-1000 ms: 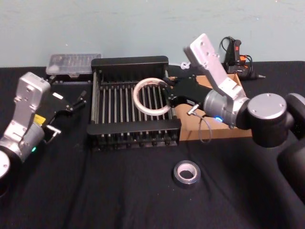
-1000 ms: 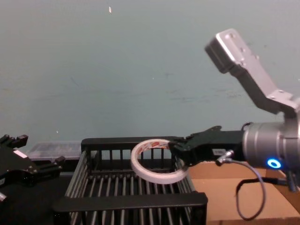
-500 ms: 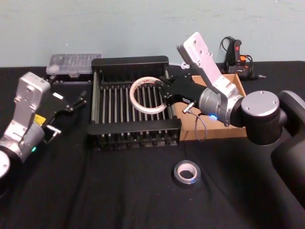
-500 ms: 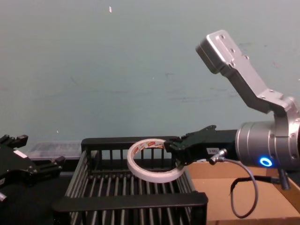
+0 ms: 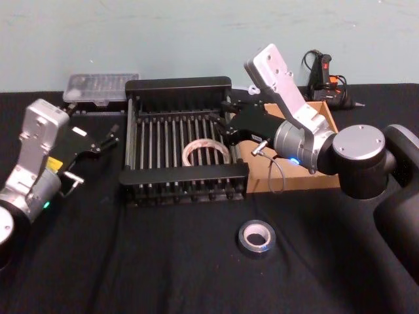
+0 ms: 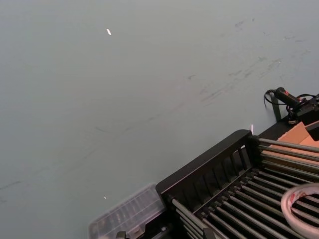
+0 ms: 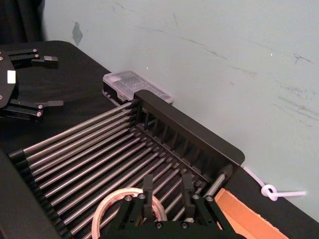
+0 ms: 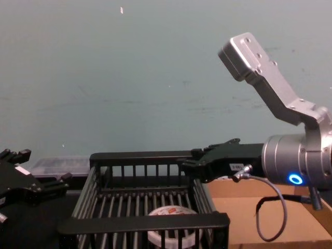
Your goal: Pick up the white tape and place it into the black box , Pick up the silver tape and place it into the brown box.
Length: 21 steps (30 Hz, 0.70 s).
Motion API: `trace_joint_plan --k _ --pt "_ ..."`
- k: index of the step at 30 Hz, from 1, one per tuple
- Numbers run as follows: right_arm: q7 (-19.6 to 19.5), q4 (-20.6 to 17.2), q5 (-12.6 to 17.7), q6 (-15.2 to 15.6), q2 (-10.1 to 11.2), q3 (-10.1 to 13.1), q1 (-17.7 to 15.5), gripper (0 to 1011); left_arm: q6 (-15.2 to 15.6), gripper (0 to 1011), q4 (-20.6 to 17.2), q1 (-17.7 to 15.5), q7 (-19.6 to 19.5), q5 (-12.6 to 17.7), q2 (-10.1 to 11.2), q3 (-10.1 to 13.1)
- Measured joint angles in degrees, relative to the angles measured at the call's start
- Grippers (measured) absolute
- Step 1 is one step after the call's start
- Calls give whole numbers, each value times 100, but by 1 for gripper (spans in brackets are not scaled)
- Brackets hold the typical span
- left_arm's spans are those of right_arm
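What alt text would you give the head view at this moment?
The white tape lies flat inside the black box, with the open right gripper just above its right rim. The silver tape sits on the black table, the brown box stands right of the crate, and the left gripper waits left.

My right hand [image 5: 226,124] is black on a silver arm. The white tape [image 5: 205,153], reddish print on its core, lies on the black box's [image 5: 178,85] grey bars. The silver tape [image 5: 256,237] is dull grey against the black surface [image 5: 163,261]; the brown box [image 5: 308,180] is cardboard tan.
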Motion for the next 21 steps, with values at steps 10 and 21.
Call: trace_joint_plan --k 10,21 --pt "1 -6 6 -1 4 1 -5 632 0 1001 0 0 0 0 0 0" --pt "-7 -42 6 -1 27 4 -30 979 0 1001 0 0 0 0 0 0"
